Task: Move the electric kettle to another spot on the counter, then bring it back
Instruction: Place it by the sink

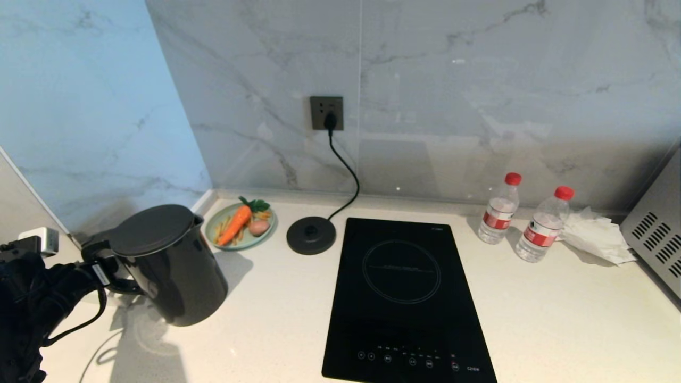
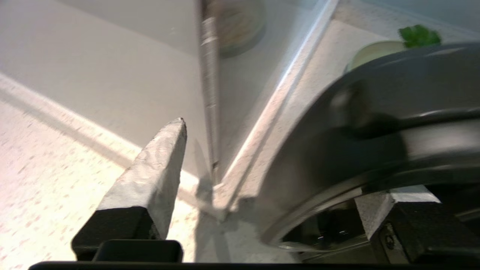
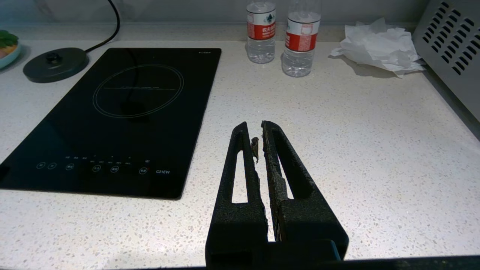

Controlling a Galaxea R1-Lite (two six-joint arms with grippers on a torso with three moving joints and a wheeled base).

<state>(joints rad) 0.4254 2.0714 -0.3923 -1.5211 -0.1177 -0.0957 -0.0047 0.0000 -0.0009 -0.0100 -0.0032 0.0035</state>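
Left gripper [image 1: 98, 266]: mine, at the tabletop's near left corner, level with the kettle's handle. In the left wrist view the jaws stand spread, one grey finger [image 2: 150, 176] out in the open and the other under the kettle's black curve; I judge nothing is pinched.
Electric kettle [image 1: 167, 263]: it stands on the tabletop [image 1: 558, 319] near the left edge, off its base, looking tilted from my head view. Its long axis runs up from the stone, and its loop handle [image 1: 114, 276] points at my left jaws.
Key relation: the kettle lies just beyond my left jaws, toward the hob; the handle sits between jaws and body. My left arm is much the nearer.
Right gripper [image 3: 258, 146]: over bare stone to the right of the hob [image 1: 404, 298], jaws pressed nearly together, holding nothing.
Base disc [image 1: 311, 235]: further back, between the plate of toy vegetables [image 1: 240, 226] and the hob, corded to the wall socket [image 1: 326, 113].
Far right: two water bottles [image 1: 518, 215] and crumpled tissue [image 1: 596, 236] by the back edge.
Judgement: the kettle sits at its other spot; the return is still to come.
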